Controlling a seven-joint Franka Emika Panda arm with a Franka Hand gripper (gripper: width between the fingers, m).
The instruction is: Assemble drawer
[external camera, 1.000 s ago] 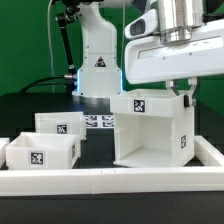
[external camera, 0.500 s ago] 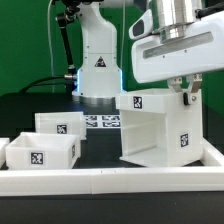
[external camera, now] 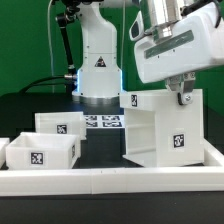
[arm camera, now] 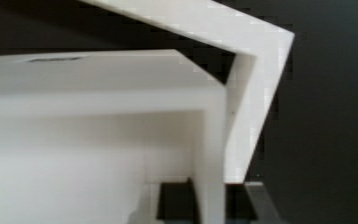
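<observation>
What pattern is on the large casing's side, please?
A black-and-white square tag on the white casing; exterior view.

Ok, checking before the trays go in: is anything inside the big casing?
The casing shows only bare white inner walls through its open side; the near tray and far tray sit outside it. Its tagged wall covers the rest of the inside.

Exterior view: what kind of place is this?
Most likely a robot lab bench: a white arm over a black table, a tagged casing and tray, and a marker board.
</observation>
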